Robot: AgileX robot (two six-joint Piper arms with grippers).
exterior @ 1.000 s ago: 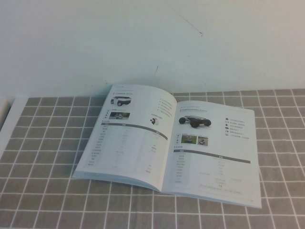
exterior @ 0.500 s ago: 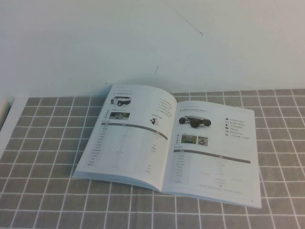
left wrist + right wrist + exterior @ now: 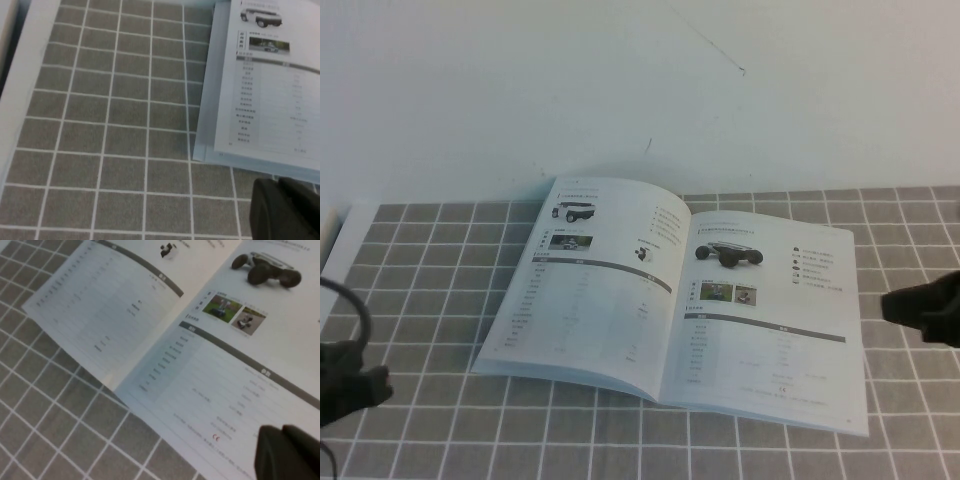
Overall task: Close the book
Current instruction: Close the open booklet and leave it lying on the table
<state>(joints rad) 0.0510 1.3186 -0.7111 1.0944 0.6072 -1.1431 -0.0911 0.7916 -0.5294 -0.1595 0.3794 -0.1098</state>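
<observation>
Both arms have just come into the high view. 1 second ago, and again 0.5 seconds ago, the counter (image 3: pixel 420 260) carried only the book (image 3: pixel 675 300). Now the left hand (image 3: pixel 348 388) shows as a dark shape at the near left edge, well apart from the book. The right hand (image 3: pixel 925 308) shows at the right edge, near the outer edge of the right page but not touching it. I cannot tell whether either hand is spread or pressed together.

The book has not shifted. It lies open in the middle of the checked counter with 2 printed pages facing up. Closing has not begun, and this looks like the approach. The right hand seems better placed to turn a page over.
</observation>
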